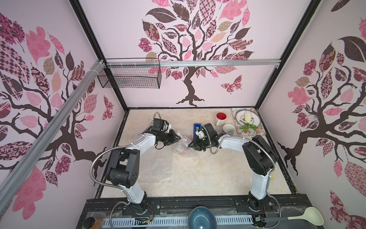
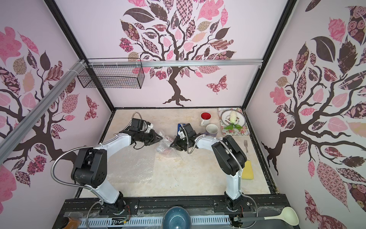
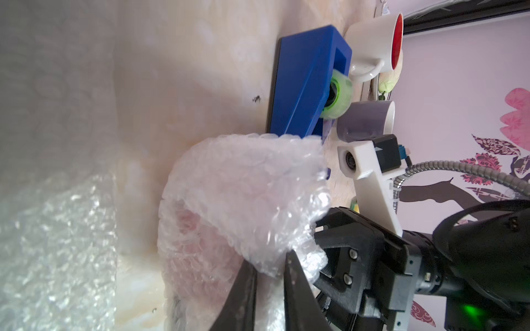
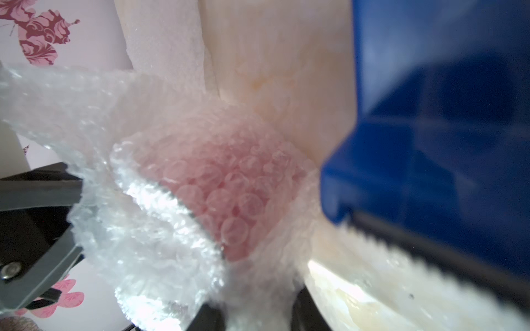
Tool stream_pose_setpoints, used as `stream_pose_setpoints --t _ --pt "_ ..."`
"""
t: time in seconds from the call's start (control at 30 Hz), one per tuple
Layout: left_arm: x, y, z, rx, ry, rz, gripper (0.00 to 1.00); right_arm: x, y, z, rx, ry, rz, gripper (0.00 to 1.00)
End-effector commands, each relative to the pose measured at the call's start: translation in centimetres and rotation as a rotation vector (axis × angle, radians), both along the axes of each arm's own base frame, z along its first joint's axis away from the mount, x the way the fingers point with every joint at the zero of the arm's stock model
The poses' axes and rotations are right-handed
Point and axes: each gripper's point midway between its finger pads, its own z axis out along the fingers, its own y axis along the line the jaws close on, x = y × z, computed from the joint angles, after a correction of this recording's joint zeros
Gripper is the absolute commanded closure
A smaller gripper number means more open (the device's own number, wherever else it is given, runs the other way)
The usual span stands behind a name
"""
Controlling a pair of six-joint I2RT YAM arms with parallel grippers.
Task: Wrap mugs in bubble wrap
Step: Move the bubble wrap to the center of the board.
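A red mug [image 4: 229, 197] shows pink through the bubble wrap [image 1: 181, 147] bundled round it at mid-table; it also shows in the left wrist view [image 3: 198, 229]. My left gripper [image 3: 269, 259] is part open at a fold of that wrap at the bundle's left, its tip seen in a top view [image 1: 179, 137]. My right gripper [image 4: 255, 309] meets the bundle from the right [image 1: 189, 145], with wrap bunched between its fingers. A white mug with red inside [image 1: 221, 118] and a lavender mug [image 1: 229, 129] stand upright at the back right. A second bubble wrap sheet [image 1: 156, 168] lies flat.
A blue tape dispenser [image 1: 196, 128] stands just behind the right gripper. A floral tray [image 1: 259, 130] with a plate sits at the back right corner. A fork [image 2: 246, 145] and yellow sponge [image 2: 247, 170] lie along the right edge. A blue bowl [image 1: 202, 218] and ladle [image 1: 311, 216] rest on the front rail.
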Motion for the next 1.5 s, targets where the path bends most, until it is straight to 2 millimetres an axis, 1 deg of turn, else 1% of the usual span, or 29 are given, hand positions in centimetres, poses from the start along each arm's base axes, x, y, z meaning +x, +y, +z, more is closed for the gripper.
stream_pose_setpoints --t 0.0,0.13,0.2,0.27,0.3,0.33,0.4,0.47,0.5,0.53,0.57,0.6,0.67,0.77,0.8,0.87,0.9,0.93,0.97,1.03,1.1,1.17,1.23,1.27,1.3,1.33,1.37,1.43,1.47 --pt "2.9 0.8 -4.1 0.094 0.025 0.018 0.82 4.2 1.5 0.4 -0.052 -0.138 0.060 0.81" --pt "7.7 1.8 -4.5 0.079 -0.020 0.050 0.81 9.8 1.6 1.2 -0.152 -0.214 0.042 0.82" --pt "9.8 2.0 -4.6 0.063 -0.042 0.058 0.81 12.1 1.6 1.3 -0.208 -0.229 0.043 0.81" --pt "11.4 1.9 -4.8 0.034 -0.045 0.069 0.79 14.2 1.6 1.6 -0.273 -0.249 0.052 0.82" --pt "12.2 1.6 -4.7 0.012 -0.055 0.074 0.78 15.1 1.4 0.2 -0.324 -0.236 0.055 0.82" --pt "12.9 1.4 -4.7 -0.004 -0.058 0.079 0.77 16.0 1.2 0.0 -0.352 -0.242 0.049 0.82" --pt "14.0 1.3 -4.5 -0.026 -0.070 0.101 0.75 17.1 0.9 -0.2 -0.376 -0.253 0.035 0.81" --pt "14.9 1.6 -3.9 -0.038 -0.084 0.124 0.74 17.6 0.4 -0.4 -0.390 -0.265 0.021 0.80" --pt "15.3 1.7 -3.6 -0.044 -0.088 0.133 0.73 17.8 0.3 -0.1 -0.392 -0.280 0.014 0.76" --pt "15.6 1.8 -3.3 -0.055 -0.092 0.140 0.72 17.9 0.3 0.1 -0.388 -0.296 0.011 0.66" --pt "15.8 1.9 -3.1 -0.058 -0.095 0.142 0.71 18.0 0.4 0.5 -0.375 -0.310 0.007 0.62" --pt "16.0 2.1 -3.1 -0.056 -0.094 0.145 0.71 18.1 0.5 1.1 -0.357 -0.327 0.003 0.58" --pt "16.2 2.3 -3.1 -0.063 -0.093 0.147 0.71 18.3 0.9 2.5 -0.322 -0.358 0.000 0.47" --pt "16.8 3.2 -2.4 -0.080 -0.104 0.175 0.68 18.6 1.7 5.0 -0.263 -0.399 -0.007 0.38" --pt "17.2 3.6 -1.6 -0.096 -0.113 0.186 0.66 18.6 1.9 6.1 -0.242 -0.415 -0.010 0.35" --pt "17.9 4.4 0.2 -0.098 -0.142 0.201 0.63 19.0 1.6 8.5 -0.219 -0.450 -0.035 0.32" --pt "18.3 5.0 1.3 -0.097 -0.161 0.212 0.60 19.2 1.4 9.3 -0.207 -0.459 -0.047 0.30" --pt "18.6 5.6 2.6 -0.103 -0.181 0.223 0.56 19.0 1.2 12.6 -0.170 -0.504 -0.061 0.27" --pt "18.8 6.3 3.7 -0.107 -0.196 0.236 0.53 19.0 0.9 14.1 -0.151 -0.527 -0.070 0.24" --pt "19.3 8.3 6.1 -0.114 -0.223 0.283 0.49 18.5 0.3 17.3 -0.124 -0.573 -0.084 0.15" --pt "19.5 9.9 8.3 -0.124 -0.249 0.317 0.43 17.6 -0.5 18.9 -0.115 -0.582 -0.089 0.10" --pt "19.4 11.7 10.5 -0.120 -0.278 0.349 0.39 16.5 -1.5 20.1 -0.113 -0.582 -0.093 0.06" --pt "19.1 13.3 12.5 -0.104 -0.303 0.379 0.37 14.9 -2.5 20.2 -0.123 -0.568 -0.090 0.04" --pt "18.7 13.9 13.0 -0.090 -0.296 0.389 0.36 14.1 -3.0 20.2 -0.128 -0.559 -0.088 0.04" --pt "18.2 14.4 13.6 -0.065 -0.295 0.384 0.36 13.0 -3.6 19.7 -0.138 -0.536 -0.081 0.04" --pt "16.9 15.1 13.6 -0.019 -0.269 0.372 0.36 11.9 -4.2 19.0 -0.153 -0.509 -0.071 0.04" --pt "15.5 16.0 13.0 0.054 -0.232 0.378 0.36 10.7 -4.7 18.5 -0.168 -0.484 -0.059 0.04" --pt "11.2 17.6 10.8 0.235 -0.117 0.358 0.36 7.4 -6.1 16.4 -0.201 -0.416 -0.028 0.04" --pt "8.9 17.8 9.4 0.286 -0.053 0.331 0.37 5.9 -6.7 15.6 -0.200 -0.394 -0.018 0.04"
